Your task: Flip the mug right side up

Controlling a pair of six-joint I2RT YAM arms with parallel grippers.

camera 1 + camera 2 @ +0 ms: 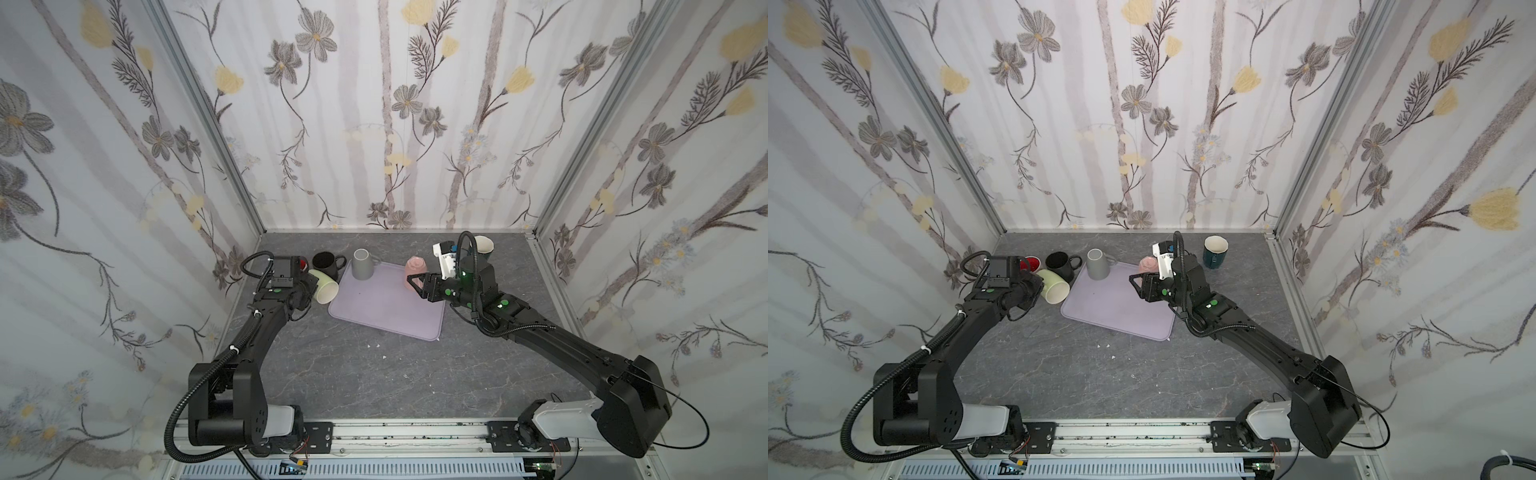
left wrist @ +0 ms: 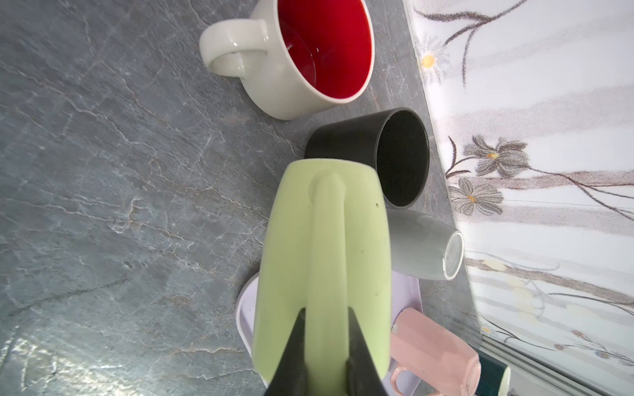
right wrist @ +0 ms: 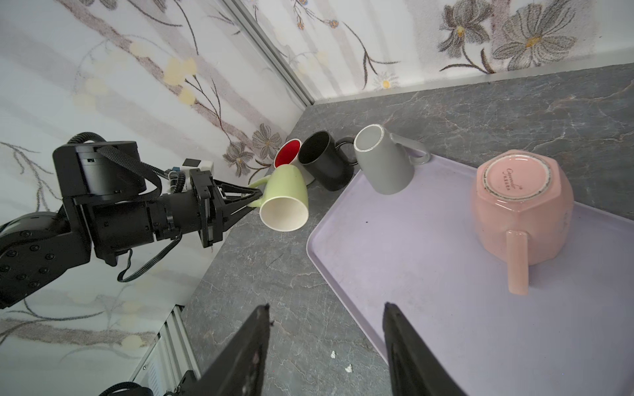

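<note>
Right wrist view is showing the left claw (image 3: 254, 200) gripping the tilted green mug (image 3: 286, 192) by its handle beside the tray (image 3: 411, 253), the right claw (image 3: 326, 312) gaping empty near the pink mug (image 3: 525, 216), its base script illegible.

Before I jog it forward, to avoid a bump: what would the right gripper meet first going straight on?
Probably the green mug in the left gripper, across the tray; depth is unclear.

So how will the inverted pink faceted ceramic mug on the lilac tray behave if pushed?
The pink faceted ceramic mug probably slides rather than tips: it sits mouth down on the smooth lilac tray. Glossy glaze suggests rigid, slippery walls. Facets and handle likely prevent rolling.
</note>
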